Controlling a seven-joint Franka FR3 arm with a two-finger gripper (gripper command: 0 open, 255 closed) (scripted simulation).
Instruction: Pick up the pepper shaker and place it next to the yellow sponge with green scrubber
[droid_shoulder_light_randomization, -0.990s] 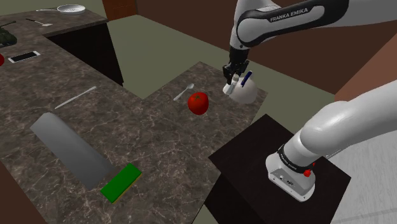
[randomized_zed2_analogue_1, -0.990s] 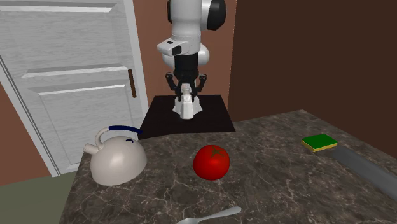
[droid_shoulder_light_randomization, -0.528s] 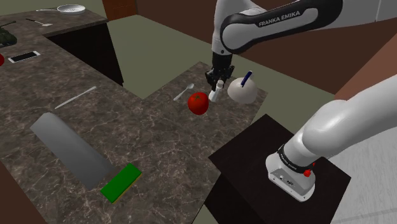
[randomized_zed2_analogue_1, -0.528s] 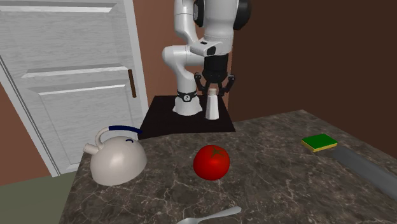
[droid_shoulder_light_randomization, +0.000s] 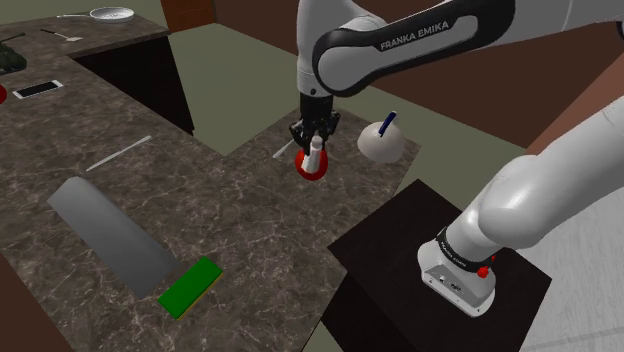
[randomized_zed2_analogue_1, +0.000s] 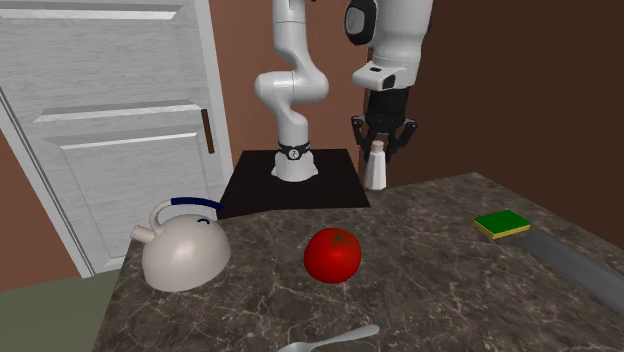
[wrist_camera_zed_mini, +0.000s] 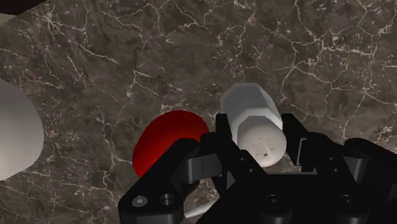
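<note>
The black pincer (randomized_zed2_analogue_1: 381, 143) pinches a white pepper shaker (randomized_zed2_analogue_1: 376, 168), held clear above the marbled counter (droid_shoulder_light_randomization: 250, 225). The pickup looks done. Carrying it to the green-topped yellow sponge (randomized_zed2_analogue_1: 501, 224), well apart, is left.

You see the pepper shaker (randomized_zed2_analogue_1: 377, 167) drawn plain white, its cap dotted with small dark holes in the wrist view. The gripper (randomized_zed2_analogue_1: 381, 148) is all black. The arm (randomized_zed2_analogue_1: 293, 95) is white with dark joints, and its stand (randomized_zed2_analogue_1: 250, 190) is black. The countertop (randomized_zed2_analogue_1: 440, 290) is dark grey-brown, veined with thin white lines — a marble pattern. The tomato (randomized_zed2_analogue_1: 333, 254) is glossy red with a green top. The kettle (randomized_zed2_analogue_1: 186, 252) is off-white with a dark blue handle. The sponge (randomized_zed2_analogue_1: 501, 224) is yellow under a green face. Your door (randomized_zed2_analogue_1: 100, 120) is white, the wall (randomized_zed2_analogue_1: 480, 90) brown, the floor (droid_shoulder_light_randomization: 240, 80) dull olive — and the spoon (randomized_zed2_analogue_1: 335, 340) silver-grey.
</note>
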